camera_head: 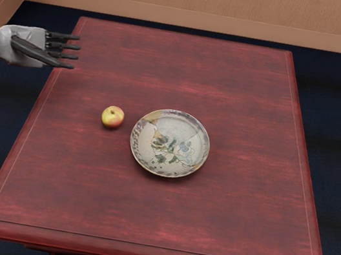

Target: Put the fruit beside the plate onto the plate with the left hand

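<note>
At the upper left of the frame, the left hand (40, 48) hangs over the table's (162, 218) left edge, fingers stretched straight and holding nothing. Bare red wood lies between it and the single apple (113, 116), left of centre. Just right of the apple, with a small gap, sits one patterned plate (203, 136), nothing on it.

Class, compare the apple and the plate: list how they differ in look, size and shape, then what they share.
Size: the apple is small, the plate much wider. Shape: the apple is ball-like, the plate a shallow disc. Look: the apple is yellow-red and plain, the plate greyish with a floral pattern. Both rest on the table, apart.
</note>
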Robot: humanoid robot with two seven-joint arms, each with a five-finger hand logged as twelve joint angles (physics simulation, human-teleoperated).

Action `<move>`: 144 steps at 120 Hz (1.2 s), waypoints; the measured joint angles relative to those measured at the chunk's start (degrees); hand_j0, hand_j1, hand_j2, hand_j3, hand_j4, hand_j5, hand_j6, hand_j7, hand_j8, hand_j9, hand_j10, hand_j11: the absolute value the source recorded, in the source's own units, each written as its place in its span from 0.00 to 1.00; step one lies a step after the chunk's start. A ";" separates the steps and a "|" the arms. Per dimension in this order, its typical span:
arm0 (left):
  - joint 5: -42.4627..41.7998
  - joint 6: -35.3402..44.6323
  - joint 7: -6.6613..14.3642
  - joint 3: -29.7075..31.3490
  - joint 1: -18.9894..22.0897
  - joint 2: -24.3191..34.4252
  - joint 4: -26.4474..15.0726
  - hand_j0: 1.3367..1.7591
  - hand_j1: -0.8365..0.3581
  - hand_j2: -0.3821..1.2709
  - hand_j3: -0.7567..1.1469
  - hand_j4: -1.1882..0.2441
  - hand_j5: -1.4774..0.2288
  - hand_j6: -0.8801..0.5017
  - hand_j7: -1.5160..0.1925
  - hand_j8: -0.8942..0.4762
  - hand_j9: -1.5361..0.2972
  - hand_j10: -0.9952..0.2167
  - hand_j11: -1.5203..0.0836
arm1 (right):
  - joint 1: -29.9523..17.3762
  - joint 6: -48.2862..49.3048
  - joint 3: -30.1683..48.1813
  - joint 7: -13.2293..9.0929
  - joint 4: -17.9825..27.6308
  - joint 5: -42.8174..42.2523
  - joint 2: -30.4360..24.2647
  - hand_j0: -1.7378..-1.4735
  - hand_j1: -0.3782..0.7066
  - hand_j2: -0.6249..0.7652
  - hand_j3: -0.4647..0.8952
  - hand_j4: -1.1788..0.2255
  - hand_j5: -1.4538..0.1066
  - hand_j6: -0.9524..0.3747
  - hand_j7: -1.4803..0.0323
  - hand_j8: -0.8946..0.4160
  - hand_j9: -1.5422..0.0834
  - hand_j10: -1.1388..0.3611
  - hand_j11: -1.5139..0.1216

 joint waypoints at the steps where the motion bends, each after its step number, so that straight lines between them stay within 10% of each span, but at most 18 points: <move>1: 0.00 -0.01 0.00 0.00 0.00 -0.02 -0.01 0.76 0.97 0.24 0.40 0.81 0.85 0.62 0.87 0.64 0.82 0.80 0.93 | 0.00 0.00 0.00 0.00 0.00 0.00 0.00 0.30 0.03 0.45 0.34 0.84 0.93 0.72 0.98 0.68 0.95 0.76 0.93; 14: 1.94 -0.06 0.00 1.46 -2.74 0.77 -2.50 0.76 0.97 0.24 0.40 0.82 0.85 0.62 0.87 0.64 0.82 0.80 0.93 | 0.00 0.00 0.02 0.00 -0.01 0.00 0.00 0.30 0.03 0.45 0.34 0.84 0.93 0.72 0.98 0.68 0.95 0.76 0.93; 29: 10.21 -0.06 0.00 9.29 -10.82 11.36 -20.74 0.76 0.97 0.23 0.40 0.82 0.85 0.63 0.87 0.64 0.82 0.81 0.93 | 0.06 0.00 0.01 0.00 -0.06 -0.01 0.00 0.30 0.03 0.45 0.34 0.84 0.93 0.72 0.98 0.68 0.95 0.76 0.93; 64: 26.15 -0.06 0.00 25.96 -22.28 5.59 -37.18 0.76 0.97 0.23 0.40 0.81 0.85 0.62 0.87 0.64 0.82 0.80 0.93 | 0.08 0.00 0.00 0.00 -0.09 0.00 0.00 0.30 0.03 0.45 0.34 0.84 0.93 0.72 0.98 0.68 0.95 0.76 0.93; 94: 36.27 10.25 0.00 37.28 -31.83 -5.18 -39.51 0.76 0.97 0.23 0.40 0.81 0.85 0.62 0.87 0.63 0.82 0.80 0.93 | 0.08 0.00 0.00 0.00 -0.08 0.00 0.00 0.30 0.03 0.45 0.34 0.84 0.93 0.72 0.98 0.68 0.95 0.76 0.93; 144: 42.92 20.31 0.00 46.82 -32.31 -12.26 -33.69 0.76 0.94 0.24 0.40 0.79 0.82 0.60 0.85 0.61 0.80 0.78 0.90 | 0.08 0.00 0.00 0.00 -0.08 0.00 0.00 0.30 0.03 0.45 0.34 0.84 0.93 0.72 0.98 0.68 0.95 0.76 0.93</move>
